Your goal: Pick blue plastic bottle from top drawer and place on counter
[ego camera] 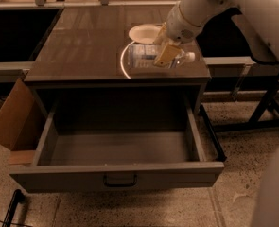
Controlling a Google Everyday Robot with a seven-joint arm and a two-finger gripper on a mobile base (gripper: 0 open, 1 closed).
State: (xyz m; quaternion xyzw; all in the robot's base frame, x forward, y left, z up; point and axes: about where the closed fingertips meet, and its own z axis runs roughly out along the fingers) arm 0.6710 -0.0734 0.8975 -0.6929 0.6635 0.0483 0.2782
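One high camera looks down past the top drawer [115,167] onto the counter [77,51] (tool [162,56] over its right).

Hangs over the front right of the dark brown glossy counter [82,51]: two-finger gripper [163,55], clamped round the small clear plastic bottle [146,56] lying sideways. Sits just behind: round white bowl [143,33]. Stands open below, in front: wide grey top drawer [115,174].

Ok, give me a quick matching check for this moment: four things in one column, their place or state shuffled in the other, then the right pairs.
1. bottle
2. drawer
3. bowl
4. gripper

a. pulled open below the counter
b. standing toward the back of the counter
c. lying on its side, cap pointing right, held
d. clamped on the bottle over the counter's right part

Pairs: 1-c, 2-a, 3-b, 4-d
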